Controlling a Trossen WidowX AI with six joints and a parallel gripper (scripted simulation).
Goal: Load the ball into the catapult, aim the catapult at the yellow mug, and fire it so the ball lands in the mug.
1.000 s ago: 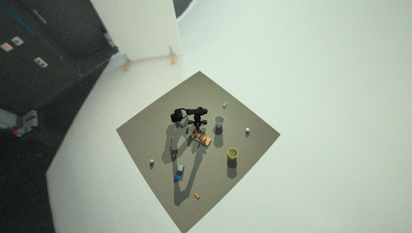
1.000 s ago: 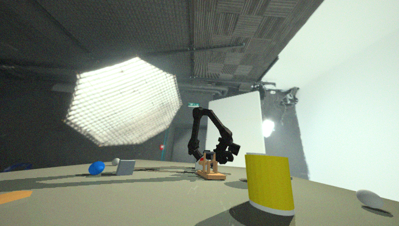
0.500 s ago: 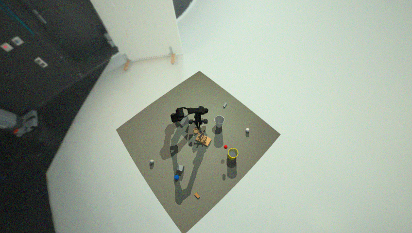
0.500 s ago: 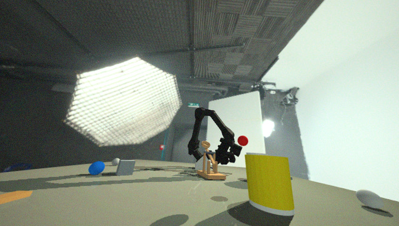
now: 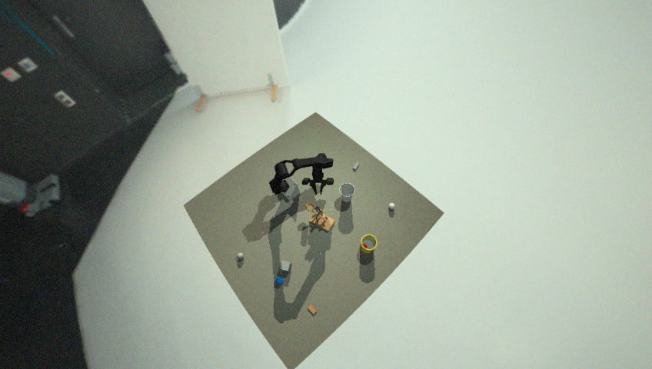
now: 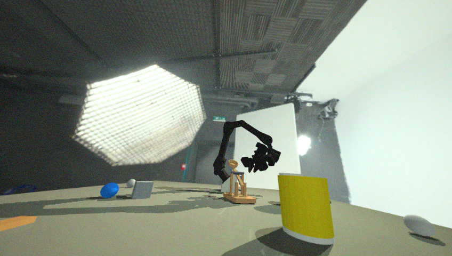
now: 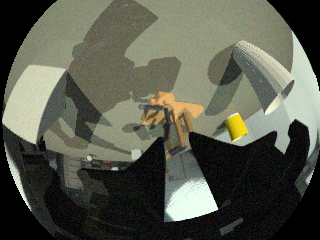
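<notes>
The wooden catapult point(image 5: 321, 220) point(image 6: 237, 190) point(image 7: 170, 110) stands near the middle of the mat point(image 5: 219, 214). Its arm is up, and the spoon cup point(image 6: 233, 163) at the top is empty. A small red ball point(image 5: 364, 246) lies inside the yellow mug point(image 5: 368, 237) point(image 6: 304, 202) point(image 7: 234, 126), which stands upright to the right of the catapult. My gripper point(image 5: 318, 187) point(image 6: 253, 166) point(image 7: 176, 139) hangs in the air above and just behind the catapult. Its fingers are partly open and nothing is between them.
A grey-white mug point(image 5: 347, 191) point(image 7: 267, 74) stands near the gripper. Two white balls point(image 5: 390, 206) point(image 5: 240, 256), a blue ball point(image 5: 279, 280) point(image 6: 109, 190), a grey cube point(image 5: 285, 266) point(image 6: 142, 189), an orange block point(image 5: 311, 309) and a small grey block point(image 5: 355, 166) lie around the mat.
</notes>
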